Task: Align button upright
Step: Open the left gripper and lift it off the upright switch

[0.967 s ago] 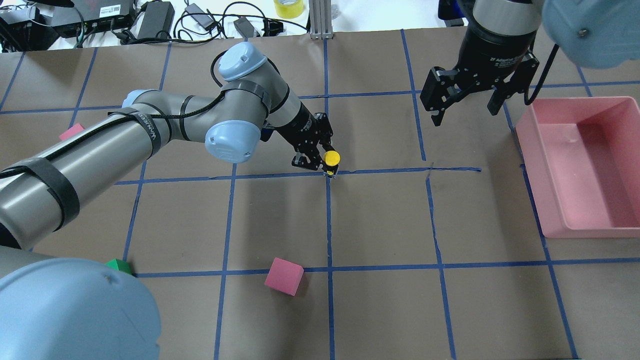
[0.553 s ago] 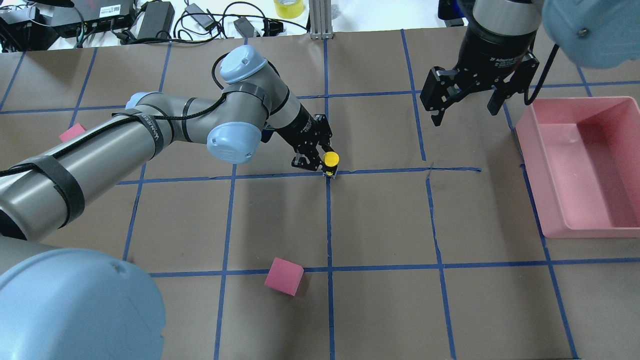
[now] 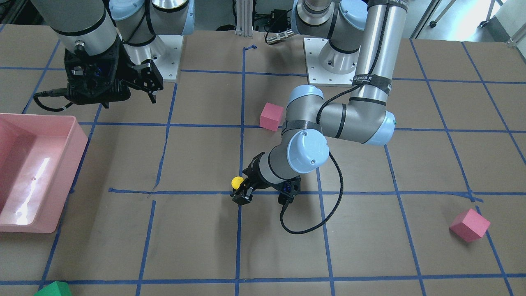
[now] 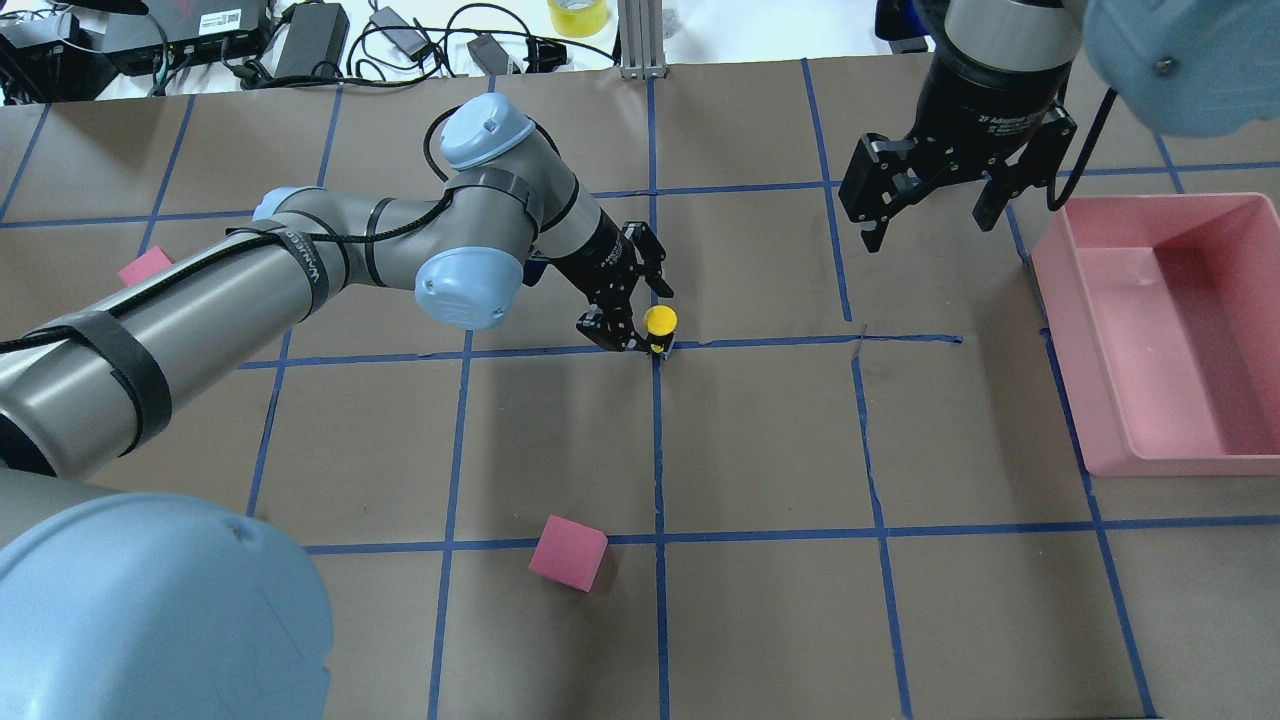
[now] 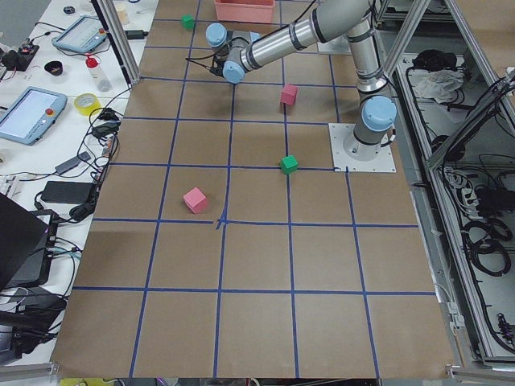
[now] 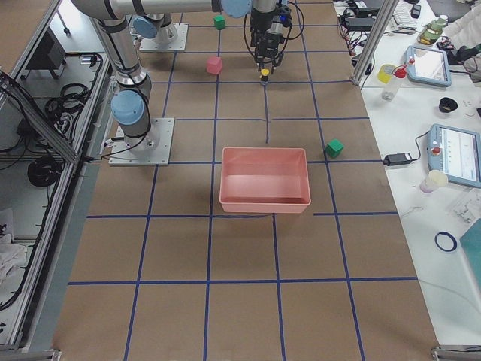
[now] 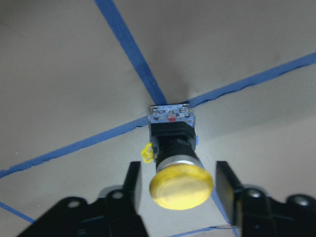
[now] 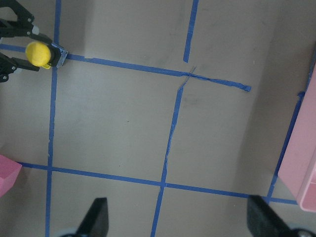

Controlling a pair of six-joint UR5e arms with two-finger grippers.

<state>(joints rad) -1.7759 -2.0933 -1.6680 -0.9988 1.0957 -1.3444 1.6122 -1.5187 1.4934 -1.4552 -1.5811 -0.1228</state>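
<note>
Left gripper [image 7: 177, 173] spread off button [image 7: 173, 148]: upright, yellow cap atop black body; right gripper [image 4: 930, 232] agape, empty.

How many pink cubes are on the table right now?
2. The near pink cube lies on the robot's side of the button. The far-left pink cube sits out on the robot's left. The side views show no third.
</note>
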